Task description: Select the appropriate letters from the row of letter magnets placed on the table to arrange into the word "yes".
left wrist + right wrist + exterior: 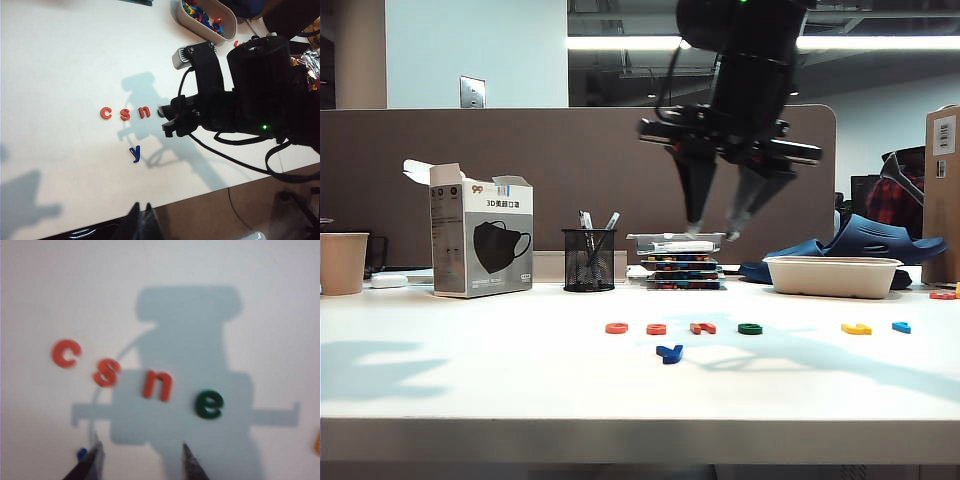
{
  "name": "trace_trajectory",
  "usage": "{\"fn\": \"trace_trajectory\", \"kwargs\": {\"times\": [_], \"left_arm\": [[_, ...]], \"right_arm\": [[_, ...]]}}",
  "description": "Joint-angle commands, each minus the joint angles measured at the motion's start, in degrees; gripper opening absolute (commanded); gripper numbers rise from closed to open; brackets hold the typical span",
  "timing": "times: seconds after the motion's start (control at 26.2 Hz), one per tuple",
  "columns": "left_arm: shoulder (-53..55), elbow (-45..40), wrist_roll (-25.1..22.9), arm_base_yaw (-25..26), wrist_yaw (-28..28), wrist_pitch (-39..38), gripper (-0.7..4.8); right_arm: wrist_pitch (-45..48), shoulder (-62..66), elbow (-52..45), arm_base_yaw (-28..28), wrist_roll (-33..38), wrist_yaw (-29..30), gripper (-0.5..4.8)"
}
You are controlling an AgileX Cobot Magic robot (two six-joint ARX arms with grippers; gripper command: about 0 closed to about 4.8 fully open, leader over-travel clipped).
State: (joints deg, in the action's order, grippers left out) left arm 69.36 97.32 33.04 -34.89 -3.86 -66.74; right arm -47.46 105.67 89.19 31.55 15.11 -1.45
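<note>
Table (470, 380): wide white desk with a thick front edge; it bears every magnet named below.
Row (750, 328): coloured letters in a line across the table, as the exterior view shows it. From left to right: c (616, 328), s (656, 329), n (702, 328), e (750, 328), then a gap, then a yellow letter (856, 329) and a light blue letter (901, 327).
c, s, n: orange-red; they lie close together, each apart from the next.
e: green, just right of n and not touching it. In the left wrist view the right arm hides most of it.
y (669, 353): dark blue, out of the row, nearer the front edge, below the gap between s and n.
Right gripper (712, 228): high above the table, over the n–e stretch of the row, pointing down. Its two fingers stand spread, with nothing between them. In its wrist view the fingertips (95, 456) frame bare table near the y, of which only a blue speck shows.
Left gripper (142, 222): only a dark blurred tip shows at the edge of its wrist view, beyond the table's front edge; it is closed, with nothing in it.
Tray (832, 276): white oblong dish at the back right, holding more coloured letters.
Other items: mask box (480, 243), mesh pen cup (588, 260), paper cup (342, 262), along the back of the table.
</note>
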Motion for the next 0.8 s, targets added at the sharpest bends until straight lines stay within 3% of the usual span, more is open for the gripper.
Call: {"fn": "trace_trajectory", "kwargs": {"times": [0.04, 0.8], "left_arm": [[-0.1, 0.2, -0.2, 0.0, 0.2, 0.4, -0.05], [-0.1, 0.2, -0.2, 0.0, 0.2, 0.4, -0.05]], "right_arm": [[-2.5, -0.2, 0.2, -1.3, 0.1, -0.1, 2.17], [-1.6, 6.5, 0.3, -3.7, -0.3, 0.1, 2.44]]}}
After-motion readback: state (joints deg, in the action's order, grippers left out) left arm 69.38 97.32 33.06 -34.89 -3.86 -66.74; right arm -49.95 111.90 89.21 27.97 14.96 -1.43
